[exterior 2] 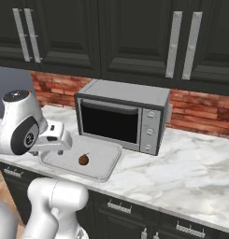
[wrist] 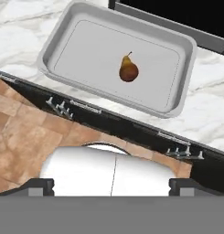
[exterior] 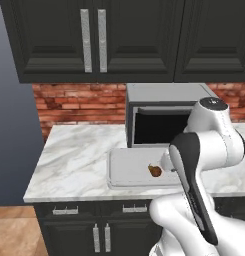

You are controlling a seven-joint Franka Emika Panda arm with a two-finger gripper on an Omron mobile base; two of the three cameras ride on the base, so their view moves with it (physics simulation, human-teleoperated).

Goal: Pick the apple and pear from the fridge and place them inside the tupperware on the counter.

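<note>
Already, the pear [wrist: 128, 70] lay in the tupperware [wrist: 63, 32] ahead of the tool [wrist: 111, 185].
Its fingers stood wide, holding nothing; next it needed the apple from the fridge.

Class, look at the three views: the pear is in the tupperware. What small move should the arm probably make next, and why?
Probably lift the hand up and back from the tupperware and turn toward the fridge for the apple. The pear already lies inside the container on the counter, apart from the gripper, whose fingertips sit wide apart and hold nothing; no apple is in the container yet.

A kitchen: marble counter [exterior: 74, 160], microwave [exterior 2: 123, 119], dark cabinets [exterior: 94, 40], brick backsplash [exterior: 79, 102].
</note>
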